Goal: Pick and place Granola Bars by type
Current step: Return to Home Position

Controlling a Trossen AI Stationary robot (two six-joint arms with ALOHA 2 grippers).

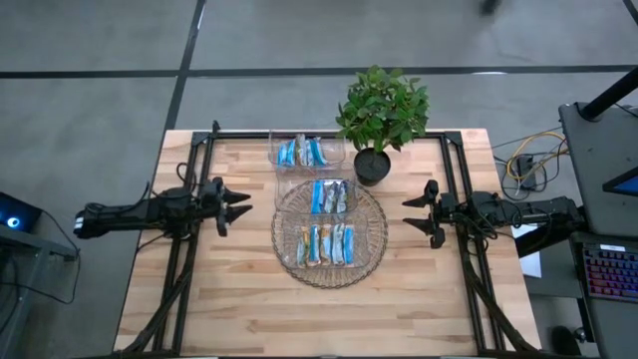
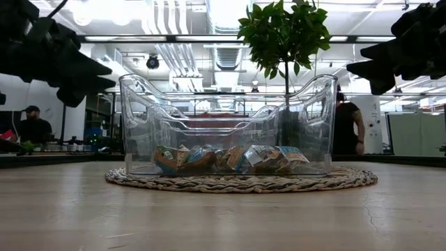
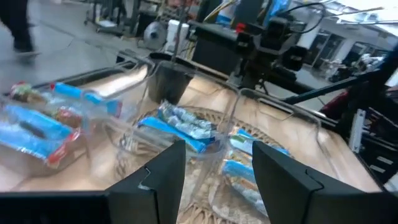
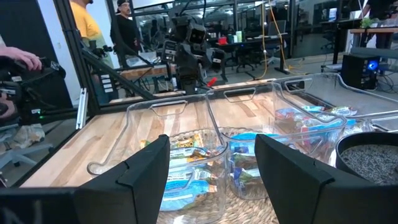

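Three clear plastic containers hold the granola bars. The far container (image 1: 309, 152) stands on the wood and holds blue bars (image 1: 302, 153). The middle one (image 1: 332, 196) holds blue bars (image 3: 180, 127), and the near one (image 1: 326, 243) holds blue-and-orange bars (image 2: 223, 159); both stand on a woven mat (image 1: 373, 254). My left gripper (image 1: 245, 202) hovers open to the left of the mat. My right gripper (image 1: 408, 215) hovers open to the right of it. Both are above the table and hold nothing.
A potted plant (image 1: 382, 115) in a black pot (image 1: 372, 166) stands at the far side, just beyond the mat's right part. Black frame rails (image 1: 189, 249) run along both table sides. People stand in the room beyond the table. Bare wood lies near the front edge (image 1: 319, 319).
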